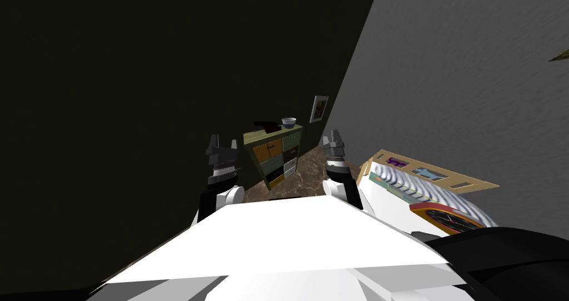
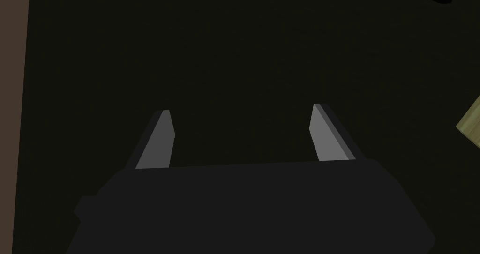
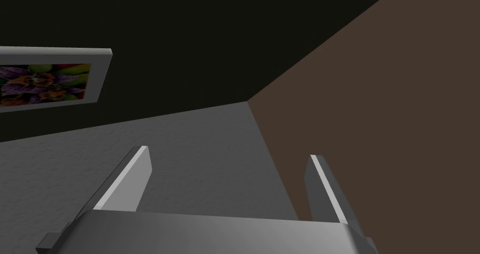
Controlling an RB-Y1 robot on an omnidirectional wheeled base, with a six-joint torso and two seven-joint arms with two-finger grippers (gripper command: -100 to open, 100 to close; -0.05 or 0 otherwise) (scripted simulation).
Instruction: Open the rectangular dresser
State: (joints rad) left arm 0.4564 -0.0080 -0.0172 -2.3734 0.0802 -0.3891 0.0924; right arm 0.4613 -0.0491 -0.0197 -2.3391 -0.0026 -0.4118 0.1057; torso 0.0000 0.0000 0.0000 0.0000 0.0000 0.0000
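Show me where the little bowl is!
In the head view, the bowl sits on top of the olive dresser straight ahead, at its right end, beside a dark object, near the framed picture.

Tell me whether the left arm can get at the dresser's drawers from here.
Probably not yet. The dresser stands well ahead against the dark wall, with brown floor between it and me, while the open left gripper hovers close to my chest. Nothing visible blocks the way; driving closer should help.

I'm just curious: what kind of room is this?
Probably a bedroom: a bed with a striped white cover, an olive-green rectangular dresser with multicoloured drawers, and a white-framed colourful picture.
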